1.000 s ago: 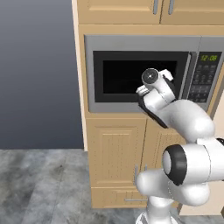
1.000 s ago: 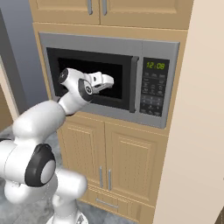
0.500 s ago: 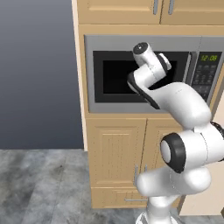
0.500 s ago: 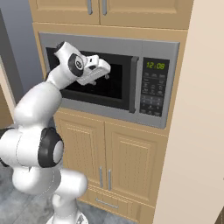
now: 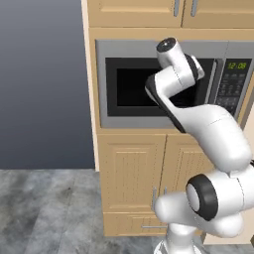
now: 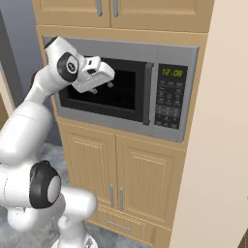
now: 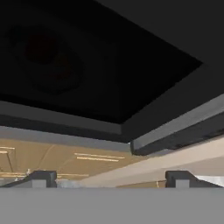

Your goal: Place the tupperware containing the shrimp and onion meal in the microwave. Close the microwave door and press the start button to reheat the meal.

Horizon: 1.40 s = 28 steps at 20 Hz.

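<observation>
The microwave sits built into a tan cabinet column, and its door is closed. The door's dark bar handle stands left of the keypad and the green clock. My gripper hangs open and empty in front of the upper left of the black window. In the hand view the fingertips stand wide apart below the window and the handle. A dim reddish round shape shows behind the glass, too dark to name. The tupperware is hidden.
Tan cabinet doors close off the space below the microwave, and more are above it. A tall tan side panel rises on the right. A grey wall and grey floor lie to the left.
The arm has lifted the hand up and to the left across the microwave window. The jaws stayed open and the door stayed closed.
</observation>
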Available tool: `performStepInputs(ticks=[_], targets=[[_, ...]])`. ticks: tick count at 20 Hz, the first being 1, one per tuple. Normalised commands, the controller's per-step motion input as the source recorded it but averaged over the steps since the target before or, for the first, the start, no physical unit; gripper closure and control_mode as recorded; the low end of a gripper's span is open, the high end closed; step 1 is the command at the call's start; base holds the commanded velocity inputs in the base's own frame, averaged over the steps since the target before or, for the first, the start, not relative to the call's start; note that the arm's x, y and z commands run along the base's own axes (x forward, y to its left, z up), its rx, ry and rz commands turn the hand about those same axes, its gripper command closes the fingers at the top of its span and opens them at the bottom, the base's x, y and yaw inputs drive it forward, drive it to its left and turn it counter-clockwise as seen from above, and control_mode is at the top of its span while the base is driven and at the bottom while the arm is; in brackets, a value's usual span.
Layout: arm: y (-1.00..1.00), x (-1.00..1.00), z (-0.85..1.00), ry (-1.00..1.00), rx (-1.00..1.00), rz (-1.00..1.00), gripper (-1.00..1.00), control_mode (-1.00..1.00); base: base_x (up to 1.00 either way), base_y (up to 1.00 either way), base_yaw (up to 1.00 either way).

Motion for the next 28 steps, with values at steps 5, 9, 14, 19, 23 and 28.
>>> performStepInputs(ticks=[5, 9, 14, 19, 23, 28], targets=[[-0.15, -1.00, -0.21, -0.35, 0.14, 0.00, -1.00, -1.00, 0.00, 0.00, 0.00], [-0.46, -0.98, 0.00, -0.37, 0.37, 0.00, -1.00, -1.00, 0.00, 0.00, 0.00], [-0.64, -0.66, -0.16, -0.33, 0.52, -0.06, -1.00, -1.00, 0.00, 0.00, 0.00], [-0.83, -0.32, -0.18, -0.29, 0.57, -0.12, -1.00, -1.00, 0.00, 0.00, 0.00], [-0.77, -0.06, -0.04, -0.12, 0.50, -0.13, -1.00, -1.00, 0.00, 0.00, 0.00], [-0.85, 0.00, 0.00, -0.01, 0.39, -0.16, -1.00, -1.00, 0.00, 0.00, 0.00]])
